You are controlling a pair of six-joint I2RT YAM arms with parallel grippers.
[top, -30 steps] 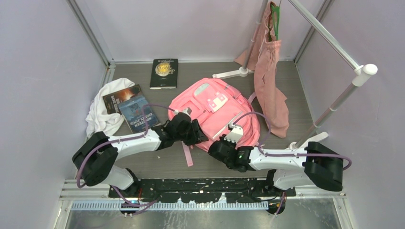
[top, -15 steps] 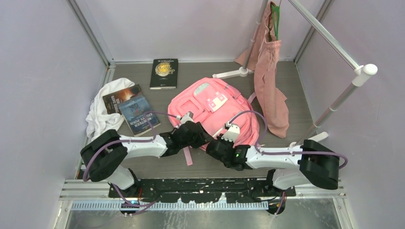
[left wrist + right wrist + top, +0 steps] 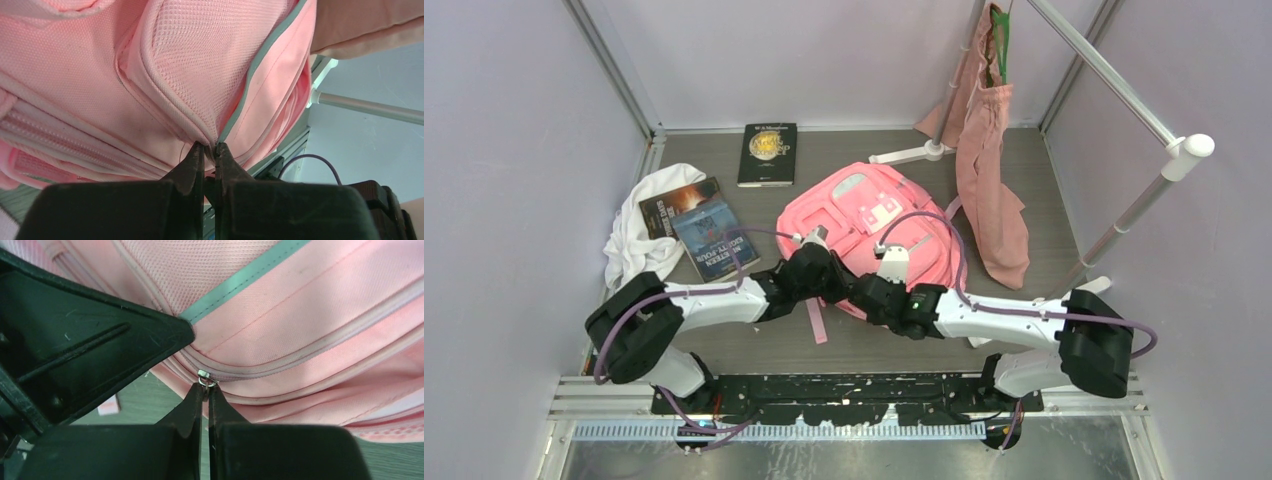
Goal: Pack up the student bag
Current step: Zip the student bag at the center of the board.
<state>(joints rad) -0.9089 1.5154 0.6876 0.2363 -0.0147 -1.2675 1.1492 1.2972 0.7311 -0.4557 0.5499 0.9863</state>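
The grey surface [image 3: 844,160] is carrying the pink student bag [image 3: 844,215], which is lying front-up near the middle, just beyond both arms. A dusty-pink garment [image 3: 989,190] is hanging from the rack at the right, beside the bag. A white cloth [image 3: 639,250] is lying crumpled at the left, with two books [image 3: 714,238] resting partly on it and a black book [image 3: 767,153] lying farther back. The left jaws are pinching together on the bag's seam beside a mesh pocket. The right jaws are clamping the small metal zipper pull [image 3: 205,376] on the bag's near edge.
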